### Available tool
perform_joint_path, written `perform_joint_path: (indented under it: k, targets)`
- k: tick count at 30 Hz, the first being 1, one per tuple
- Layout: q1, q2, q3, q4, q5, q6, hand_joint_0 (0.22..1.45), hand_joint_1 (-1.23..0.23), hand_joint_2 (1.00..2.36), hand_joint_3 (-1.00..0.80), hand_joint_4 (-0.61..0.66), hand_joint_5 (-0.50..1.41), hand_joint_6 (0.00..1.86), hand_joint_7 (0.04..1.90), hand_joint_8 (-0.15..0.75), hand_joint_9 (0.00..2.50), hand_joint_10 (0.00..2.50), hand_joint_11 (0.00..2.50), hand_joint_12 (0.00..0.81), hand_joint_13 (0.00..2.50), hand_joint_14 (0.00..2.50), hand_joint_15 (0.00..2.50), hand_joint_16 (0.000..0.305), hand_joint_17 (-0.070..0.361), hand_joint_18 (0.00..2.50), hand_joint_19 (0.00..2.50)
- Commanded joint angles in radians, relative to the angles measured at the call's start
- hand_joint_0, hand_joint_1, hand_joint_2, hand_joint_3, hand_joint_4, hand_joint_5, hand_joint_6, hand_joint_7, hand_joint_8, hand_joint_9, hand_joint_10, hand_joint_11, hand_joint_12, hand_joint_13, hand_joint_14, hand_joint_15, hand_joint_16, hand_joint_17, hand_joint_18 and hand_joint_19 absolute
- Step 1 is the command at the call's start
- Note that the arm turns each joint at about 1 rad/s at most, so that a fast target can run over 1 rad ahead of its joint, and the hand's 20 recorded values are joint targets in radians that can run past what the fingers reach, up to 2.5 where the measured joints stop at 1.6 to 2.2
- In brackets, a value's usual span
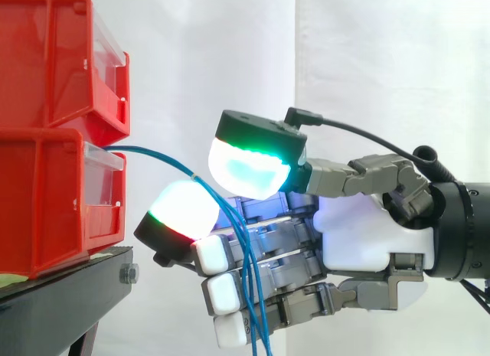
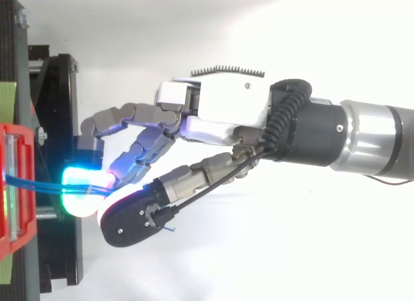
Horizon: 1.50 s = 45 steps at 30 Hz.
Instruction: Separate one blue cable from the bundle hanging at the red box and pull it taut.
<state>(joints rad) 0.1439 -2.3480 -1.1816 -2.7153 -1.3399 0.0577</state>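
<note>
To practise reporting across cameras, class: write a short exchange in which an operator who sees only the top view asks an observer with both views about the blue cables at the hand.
Operator: From above, which bin feeds the blue cables?
Observer: The lower red bin, which sits under a second red bin. The cables leave its front.
Operator: And past where the hand's glowing pads pinch them?
Observer: In the side view, several strands hang down across the lower fingers.
</note>
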Motion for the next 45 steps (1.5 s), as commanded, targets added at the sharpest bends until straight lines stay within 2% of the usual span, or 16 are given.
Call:
perform_joint_path:
  k: [1, 8, 11, 15, 25, 28, 31, 40, 45]
  targets:
    - [0.000, 0.013, -0.001, -0.020, -0.005, -0.013, 0.66, -0.70, 1.01, -0.41, 0.15, -0.16, 0.65, 1.06, 0.296, 0.90, 0.02, 0.64, 0.318, 0.96, 0.02, 0.56, 0.026, 0.059, 0.73, 0.44]
    - [-0.003, 0.033, 0.000, -0.083, -0.007, -0.024, 0.64, -0.63, 1.01, -0.40, 0.14, -0.17, 0.75, 0.99, 0.300, 0.93, 0.02, 0.66, 0.324, 0.98, 0.02, 0.58, 0.027, 0.061, 0.73, 0.45]
    - [-0.001, 0.036, 0.000, -0.087, -0.007, -0.024, 0.63, -0.55, 1.01, -0.39, 0.15, -0.17, 0.75, 1.00, 0.306, 0.94, 0.02, 0.66, 0.330, 0.99, 0.02, 0.58, 0.028, 0.063, 0.74, 0.47]
    - [-0.003, 0.041, -0.001, -0.101, -0.004, -0.024, 0.63, -0.54, 1.01, -0.37, 0.14, -0.17, 0.75, 1.02, 0.311, 0.95, 0.02, 0.67, 0.336, 1.00, 0.02, 0.59, 0.029, 0.065, 0.74, 0.47]
    - [-0.003, 0.059, 0.000, -0.130, -0.002, -0.024, 0.64, -0.69, 1.02, -0.27, 0.13, -0.20, 0.82, 0.98, 0.308, 0.92, 0.02, 0.69, 0.341, 1.00, 0.02, 0.61, 0.030, 0.068, 0.76, 0.48]
    - [-0.003, 0.059, 0.000, -0.141, -0.002, -0.024, 0.67, -0.75, 1.02, -0.22, 0.06, -0.20, 0.83, 1.00, 0.303, 0.93, 0.02, 0.76, 0.348, 1.02, 0.02, 0.63, 0.030, 0.068, 0.77, 0.49]
    - [-0.003, 0.058, -0.001, -0.143, -0.001, -0.024, 0.68, -0.77, 1.02, -0.20, 0.02, -0.21, 0.85, 0.97, 0.294, 0.95, 0.02, 0.80, 0.349, 1.02, 0.02, 0.64, 0.031, 0.070, 0.79, 0.49]
    - [-0.003, 0.058, -0.001, -0.144, 0.001, -0.026, 0.69, -0.76, 1.02, -0.28, 0.05, -0.22, 0.85, 0.91, 0.288, 1.03, 0.02, 1.00, 0.354, 1.08, 0.02, 0.74, 0.031, 0.070, 0.80, 0.51]
    - [-0.001, 0.058, -0.001, -0.146, 0.002, -0.022, 0.68, -0.76, 1.02, -0.26, 0.04, -0.21, 0.85, 0.92, 0.290, 1.02, 0.02, 0.93, 0.351, 1.09, 0.02, 0.72, 0.031, 0.069, 0.80, 0.51]
